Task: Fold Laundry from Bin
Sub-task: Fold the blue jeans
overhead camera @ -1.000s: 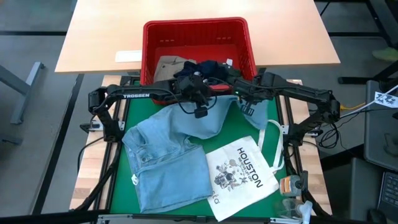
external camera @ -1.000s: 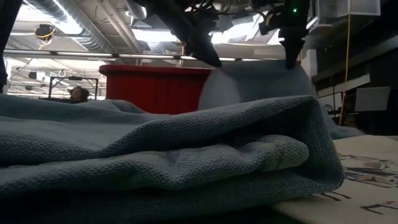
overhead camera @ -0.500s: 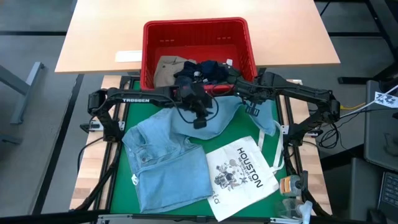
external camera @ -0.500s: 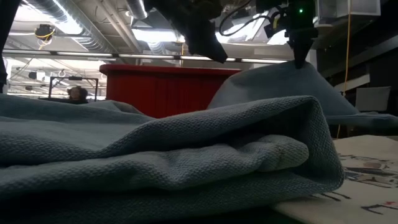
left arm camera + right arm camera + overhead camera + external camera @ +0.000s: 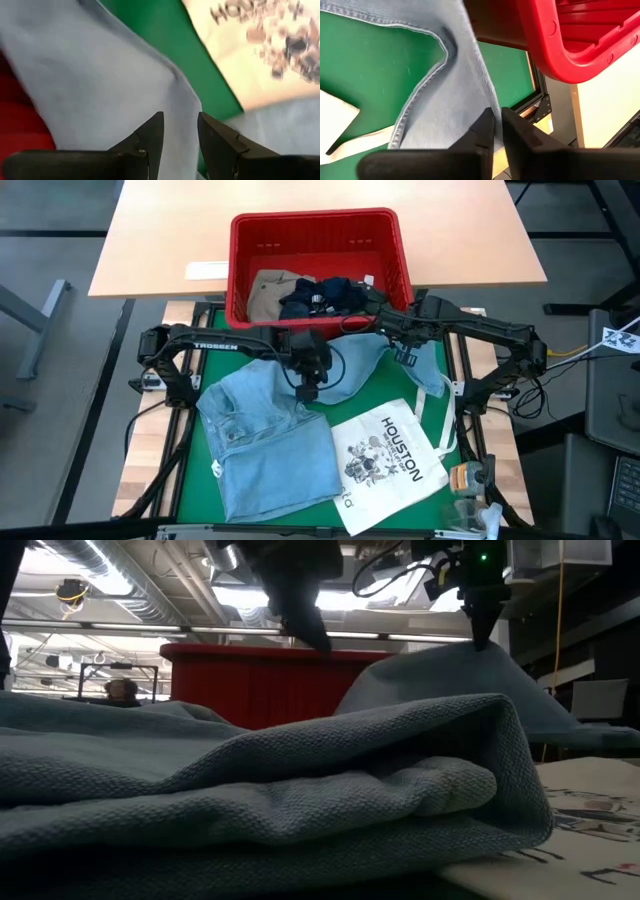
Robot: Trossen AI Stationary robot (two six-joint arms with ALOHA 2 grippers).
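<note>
The light blue denim garment [image 5: 270,430] lies spread over the green mat [image 5: 375,395] in the middle of the high view, its upper right edge raised into a peak just below the red bin [image 5: 315,230]. In the bin, at the top centre of the frame, sit a khaki-tan garment [image 5: 268,288] on the left and a navy garment [image 5: 325,295] beside it on the right. The white HOUSTON tote bag [image 5: 388,460] lies at the lower right, its edge touching the denim.

The right pincer [image 5: 400,352] sits right of centre, pressed nearly together on a fold of the denim — in the right wrist view the fingers [image 5: 487,127] pinch the cloth with only a thin gap, the bin's rim just beyond. In the low view this pincer [image 5: 480,635] holds up the tip of the denim peak in the upper right.

The left pincer [image 5: 308,388] has moved since a second ago: then it was up by the bin's front rim, gripping the denim beside the right one; it has since come down and to the left in the high view and let go. Its fingers [image 5: 152,135] stand spread with nothing between them, the denim lying loose beneath. In the low view the left pincer [image 5: 315,638] hangs clear above the cloth, and the raised denim now has one peak.

The pale wooden surface [image 5: 160,230] under the bin is as before.
</note>
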